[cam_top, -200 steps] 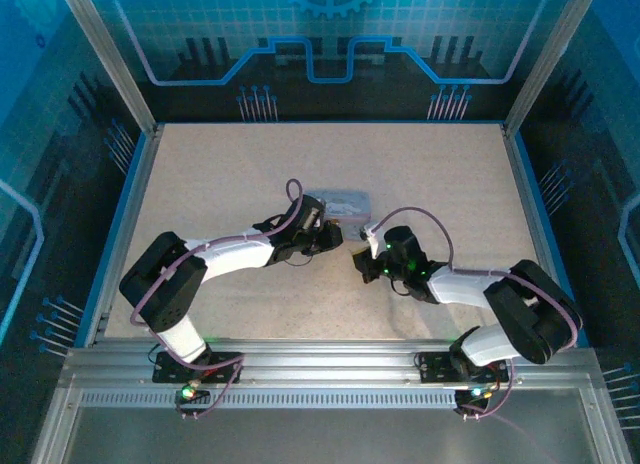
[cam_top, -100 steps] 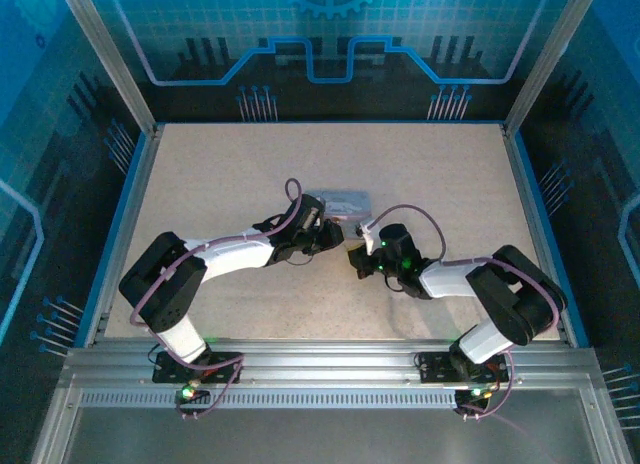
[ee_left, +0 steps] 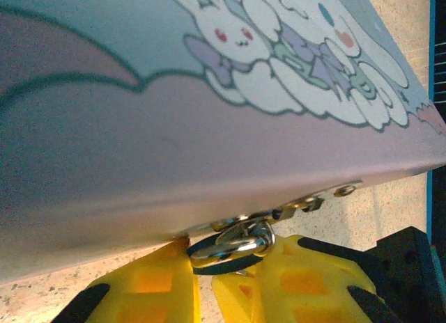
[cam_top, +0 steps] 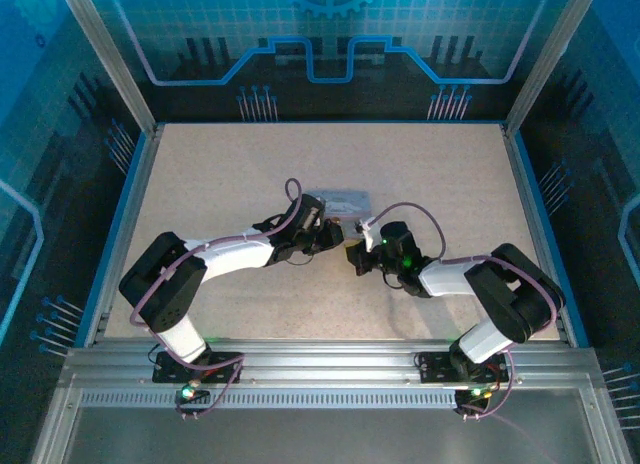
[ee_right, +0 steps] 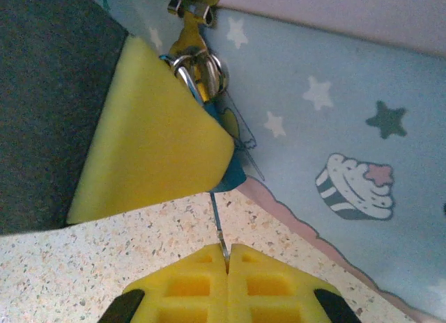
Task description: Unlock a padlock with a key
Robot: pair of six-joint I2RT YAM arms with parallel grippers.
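Top view: lilac tin [cam_top: 340,198] sits abt the middle of the table [cam_top: 200,174], a bit toward the far edge; left gripper [cam_top: 335,236] is at the tin's near side, right gripper [cam_top: 357,258] just beside it, tips facing each other; lock & key too small to tell here. Left wrist view: padlock [ee_left: 233,245] hangs by its silvery shackle from the tin's hasp [ee_left: 317,200] under the cartoon lid; left fingers [ee_left: 150,288] are closed on its body from both sides, so that pincer is pinching the lock w/ only the shackle top showing. Right wrist view: right pads [ee_right: 185,285] are pressed together on the thin dark key [ee_right: 217,225], blade pointing up at the blue lock body that peeks past the left arm's yellow pad; tip is near the body's lower end, but whether it's in the keyway I can't tell. Step in hand, I'd say: seating the key. To do it well: left holds the lock rigid w/o twisting the hasp; right lines the blade w/ the keyway axis and feeds straight & slow, no side load, since the blade is thin, gripped only at its end, and could slip or bend; turn only once fully seated
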